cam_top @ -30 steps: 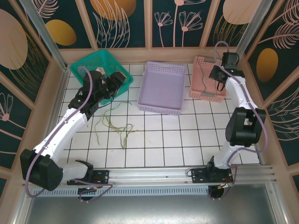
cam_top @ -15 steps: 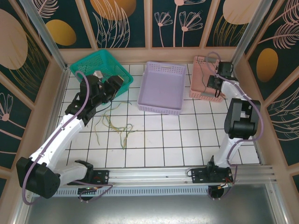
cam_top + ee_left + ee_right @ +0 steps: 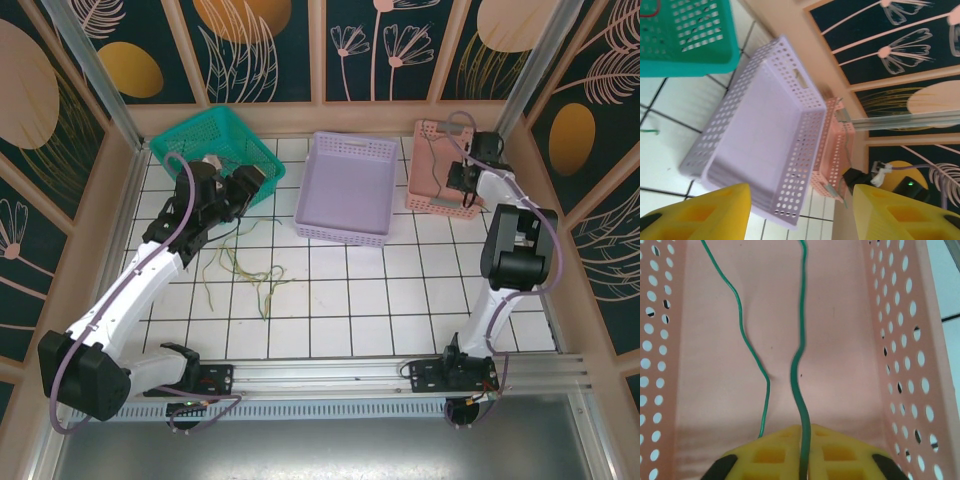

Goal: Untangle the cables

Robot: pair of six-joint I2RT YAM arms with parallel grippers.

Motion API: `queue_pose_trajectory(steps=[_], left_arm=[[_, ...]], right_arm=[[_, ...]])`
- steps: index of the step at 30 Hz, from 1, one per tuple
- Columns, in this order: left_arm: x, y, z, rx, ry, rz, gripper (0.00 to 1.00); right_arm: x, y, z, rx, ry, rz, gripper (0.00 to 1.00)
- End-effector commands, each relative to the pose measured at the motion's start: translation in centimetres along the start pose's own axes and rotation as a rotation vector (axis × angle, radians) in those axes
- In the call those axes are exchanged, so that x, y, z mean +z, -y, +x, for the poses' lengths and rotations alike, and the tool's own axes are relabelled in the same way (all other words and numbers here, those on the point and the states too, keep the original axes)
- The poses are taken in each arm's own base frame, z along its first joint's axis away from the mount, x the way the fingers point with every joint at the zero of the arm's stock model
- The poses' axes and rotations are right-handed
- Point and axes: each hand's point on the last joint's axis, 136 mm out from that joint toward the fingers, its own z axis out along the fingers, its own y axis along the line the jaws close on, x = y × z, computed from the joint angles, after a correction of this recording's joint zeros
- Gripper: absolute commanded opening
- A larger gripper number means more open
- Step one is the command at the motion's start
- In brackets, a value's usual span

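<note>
Top external view: nearest, the two arms rise from the rail at the tabletop's [image 3: 400, 310] near edge. Beyond them, left of centre, a loose tangle of cables [image 3: 250, 272] lies on the white tiles — thin green and yellowish strands crossing one another, too fine to count.

Farther back stand three baskets in a row: a green basket [image 3: 200, 135] at left, a purple basket [image 3: 350, 138] in the middle and a pink basket [image 3: 420, 130] at right.

The left gripper [image 3: 250, 180] hangs at the green basket's near right corner, above the tangle's far end. The left wrist view shows its yellow fingers [image 3: 705, 215] wide apart with nothing between them, and a red strand [image 3: 652, 10] inside the green basket.

The right gripper [image 3: 462, 182] is over the pink basket. In the right wrist view its fingers are pressed almost together on a green cable [image 3: 801, 390], which runs away from them over the basket's floor. A second green strand [image 3: 742, 325] lies beside it — whether the two are one cable I cannot tell.
</note>
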Motion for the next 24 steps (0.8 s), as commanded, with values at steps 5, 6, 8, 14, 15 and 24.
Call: queue_pose_trajectory(steps=[5, 6, 8, 14, 15, 24], left_arm=[[-1.1, -9.2, 2.1, -0.133, -0.019, -0.370, 0.59], [-1.4, -10.4, 2.4, -0.149, -0.017, -0.412, 0.59], [-2.3, -12.5, 2.6, -0.169, 0.007, -0.485, 0.61], [-4.2, -19.2, 2.0, -0.225, 0.032, -0.630, 0.64], [-4.3, -20.1, 1.6, -0.212, 0.034, -0.645, 0.65], [-2.4, -24.6, -2.3, 0.301, -0.025, -0.893, 0.69]], right_arm=[[-2.4, -1.9, -5.0, 0.041, 0.063, -0.070, 0.37], [-3.4, -2.4, -5.9, 0.044, 0.090, -0.078, 0.40], [-5.6, -3.8, -7.6, 0.039, 0.150, -0.097, 0.43], [-13.1, -12.3, -6.6, -0.013, 0.263, -0.260, 0.43], [-14.4, -14.9, -5.3, -0.042, 0.271, -0.319, 0.43], [-20.2, -32.1, 15.0, -0.299, -0.005, -0.834, 0.45]])
